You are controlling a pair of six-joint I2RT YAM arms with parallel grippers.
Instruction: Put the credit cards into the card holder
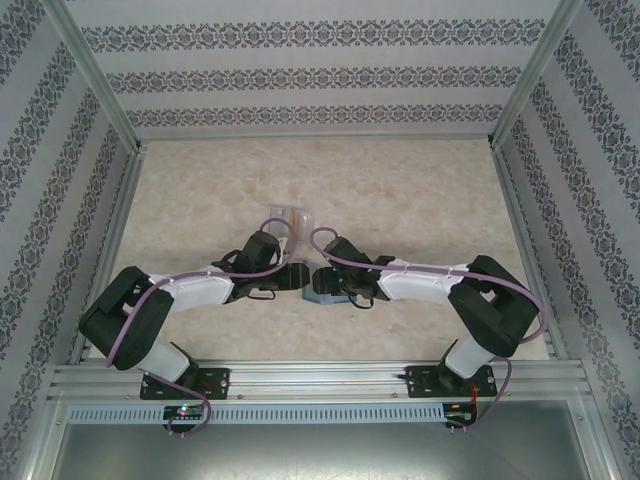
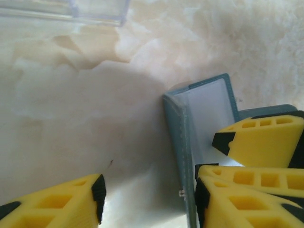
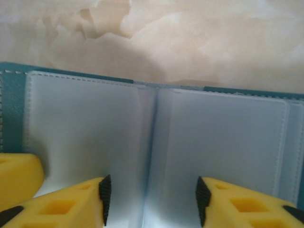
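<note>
- Yellow fingers (image 3: 66,209) of my right claw (image 3: 152,202) stand spread, one tip on each side of the fold of the wallet (image 3: 223,137). They pinch nothing. I judge they bear down on the two leaves so the book cannot shut.
- My left claw (image 2: 149,197) is spread as well and pinches nothing. One finger hangs over bare table (image 2: 71,133), the other sits over a leaf near its edge, with the wallet's stitched edge between them. I take this as a stop, so the wallet cannot slide or curl.
- A finger of each claw pokes into the other's wrist view. From above, the two heads almost touch, so there is little room to work.
- The wallet lies open on the table between my arms, just under both claws, pale pockets up. The pockets I can see look empty, so I judge no card is in yet.
- The cards I cannot make out for sure.
- A clear box (image 1: 288,215) lies just beyond the claws. A tan tint in it may be cards, but it is too small to tell.
- Both claws are busy at the wallet, so fetching a card means lifting one off, and that leaf may spring up.
- The box's walls may hinder a pick.
</note>
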